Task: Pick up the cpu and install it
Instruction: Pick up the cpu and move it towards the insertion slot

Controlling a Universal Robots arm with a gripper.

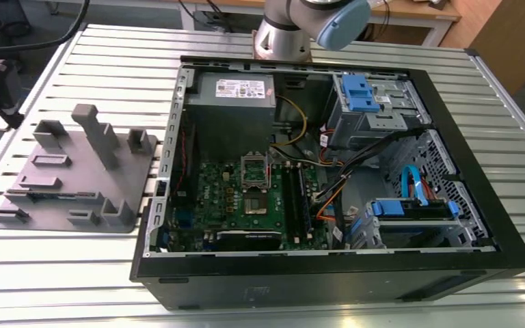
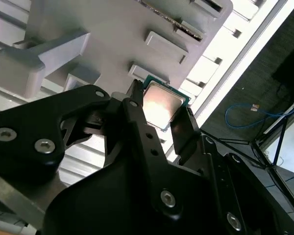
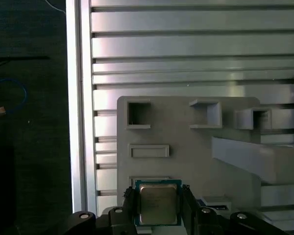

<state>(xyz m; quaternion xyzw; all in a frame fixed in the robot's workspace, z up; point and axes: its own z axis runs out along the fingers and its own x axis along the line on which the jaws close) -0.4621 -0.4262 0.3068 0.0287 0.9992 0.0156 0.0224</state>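
The cpu [image 3: 158, 203], a small square chip with a pale metal top and green rim, sits between my two black fingers [image 3: 130, 200] just over the grey plastic tray [image 3: 186, 147]. In both wrist views the fingers press against its opposite edges, so my gripper [image 2: 160, 105] is shut on it. The cpu [image 2: 159, 104] catches a bright glare. In the exterior view my gripper [image 1: 5, 119] hangs at the exterior view's left edge, beside the tray [image 1: 62, 178]. The open socket [image 1: 255, 179] lies on the green motherboard [image 1: 230, 205] inside the computer case.
The open black computer case [image 1: 335, 273] lies on a slatted metal table [image 1: 80, 48], with a power supply [image 1: 235, 89], blue drive bays [image 1: 358, 92] and loose cables [image 1: 335, 181] inside. The tray's upright posts [image 1: 93, 133] rise near my gripper. The table edge [image 3: 78, 98] is close by.
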